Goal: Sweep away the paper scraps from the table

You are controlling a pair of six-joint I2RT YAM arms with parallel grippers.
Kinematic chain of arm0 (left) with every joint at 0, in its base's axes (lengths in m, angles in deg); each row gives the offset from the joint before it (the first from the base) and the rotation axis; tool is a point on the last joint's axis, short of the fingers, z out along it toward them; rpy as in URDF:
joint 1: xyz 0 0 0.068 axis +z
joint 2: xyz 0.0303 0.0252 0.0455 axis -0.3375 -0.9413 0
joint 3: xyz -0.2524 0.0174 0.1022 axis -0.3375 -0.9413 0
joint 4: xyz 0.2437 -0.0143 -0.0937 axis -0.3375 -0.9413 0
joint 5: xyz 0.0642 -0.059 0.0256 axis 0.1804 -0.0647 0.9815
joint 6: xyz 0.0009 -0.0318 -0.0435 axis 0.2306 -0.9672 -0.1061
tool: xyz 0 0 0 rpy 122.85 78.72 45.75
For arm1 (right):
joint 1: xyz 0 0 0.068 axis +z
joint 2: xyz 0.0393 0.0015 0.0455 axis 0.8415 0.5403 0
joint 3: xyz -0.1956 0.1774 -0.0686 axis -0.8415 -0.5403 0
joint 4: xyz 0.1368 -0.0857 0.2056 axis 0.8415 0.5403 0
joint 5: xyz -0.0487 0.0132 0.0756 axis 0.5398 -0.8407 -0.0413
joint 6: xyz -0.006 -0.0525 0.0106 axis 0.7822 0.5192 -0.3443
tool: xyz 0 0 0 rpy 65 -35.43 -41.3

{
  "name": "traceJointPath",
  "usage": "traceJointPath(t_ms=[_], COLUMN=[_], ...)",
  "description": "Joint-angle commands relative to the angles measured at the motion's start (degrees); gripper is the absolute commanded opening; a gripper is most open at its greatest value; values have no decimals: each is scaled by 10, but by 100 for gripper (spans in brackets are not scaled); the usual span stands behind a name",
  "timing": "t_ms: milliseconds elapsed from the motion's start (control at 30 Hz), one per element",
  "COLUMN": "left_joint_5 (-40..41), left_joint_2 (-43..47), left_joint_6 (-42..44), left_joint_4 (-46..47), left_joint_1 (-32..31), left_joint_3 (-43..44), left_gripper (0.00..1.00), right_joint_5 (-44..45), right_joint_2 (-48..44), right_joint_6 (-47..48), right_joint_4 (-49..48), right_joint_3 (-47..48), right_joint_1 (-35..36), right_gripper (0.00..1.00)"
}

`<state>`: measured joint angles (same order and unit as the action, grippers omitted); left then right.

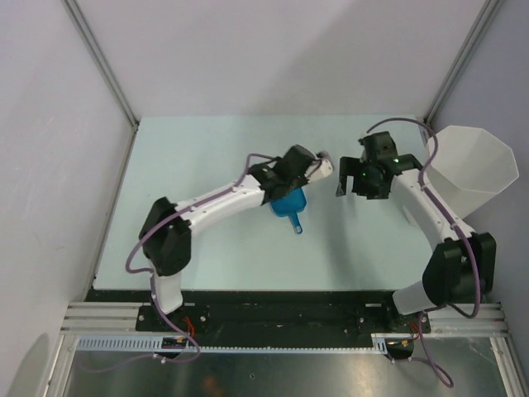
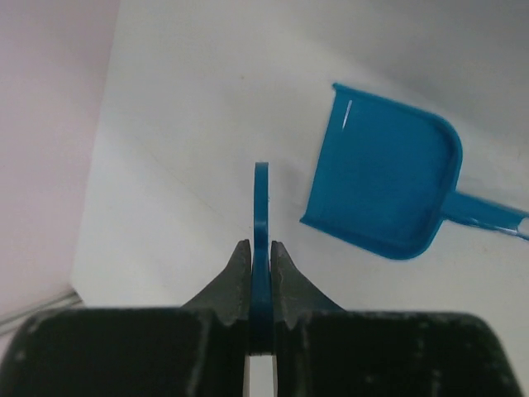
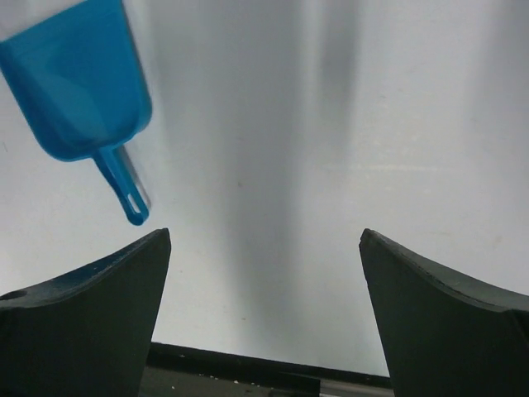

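Note:
No paper scraps show in any view. My left gripper (image 1: 322, 164) is over the middle of the pale green table (image 1: 207, 149). In the left wrist view it (image 2: 256, 246) is shut on a thin blue flat piece (image 2: 261, 198), seen edge-on and sticking out past the fingertips. A blue dustpan (image 1: 289, 204) lies on the table just near of that gripper, handle pointing to the front; it also shows in the left wrist view (image 2: 384, 186) and the right wrist view (image 3: 78, 83). My right gripper (image 1: 350, 176) is open and empty (image 3: 264, 237), a little right of the left one.
A tall white faceted bin (image 1: 471, 161) stands at the table's right edge, behind the right arm. A black rail strip (image 1: 273, 302) runs along the front edge and also shows in the right wrist view (image 3: 248, 364). Pale walls close in the back and sides.

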<state>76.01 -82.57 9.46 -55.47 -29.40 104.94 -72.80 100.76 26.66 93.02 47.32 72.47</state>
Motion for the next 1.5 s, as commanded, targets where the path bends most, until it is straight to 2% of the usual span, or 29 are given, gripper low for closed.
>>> traceJointPath(t_ms=[0,100,300,500,533,633,700,933,967,1067,1133,1267,1333,1467], left_joint_5=[124,152,142,91,72,22,-10,-151,-191,-300,-332,-355,-355,-348], left_joint_2=[-39,-77,-116,-102,-98,-87,-69,37,50,101,129,177,196,246], left_joint_6=[66,93,98,82,78,60,49,10,-12,-55,-75,-120,-129,-158], left_joint_4=[91,122,142,129,123,96,76,49,48,44,40,41,46,96], left_joint_1=[-50,-69,-98,-103,-103,-102,-103,-92,-86,-50,-13,74,135,241], left_joint_3=[9,3,-14,-53,-55,-51,-50,-49,-52,-65,-71,-103,-135,-208], left_gripper=[0,0,1,29,42,63,72,80,81,87,90,94,95,98], right_joint_5=[29,45,35,35,35,20,18,-1,-5,-22,-46,-98,-101,-93], right_joint_2=[-71,-92,-107,-107,-107,-110,-114,-132,-136,-147,-157,-171,-174,-172], right_joint_6=[-13,-5,7,14,14,17,19,65,70,85,92,108,111,115], right_joint_4=[6,17,18,19,18,16,17,6,-4,-32,-54,-148,-185,-322], right_joint_3=[-16,-20,-38,-44,-45,-44,-44,-51,-54,-68,-78,-114,-141,-198], right_joint_1=[-21,-33,-45,-47,-51,-56,-63,-81,-81,-87,-95,-105,-106,-111], right_gripper=[100,100,100,100,100,100,100,100,100,100,100,100,100,100])
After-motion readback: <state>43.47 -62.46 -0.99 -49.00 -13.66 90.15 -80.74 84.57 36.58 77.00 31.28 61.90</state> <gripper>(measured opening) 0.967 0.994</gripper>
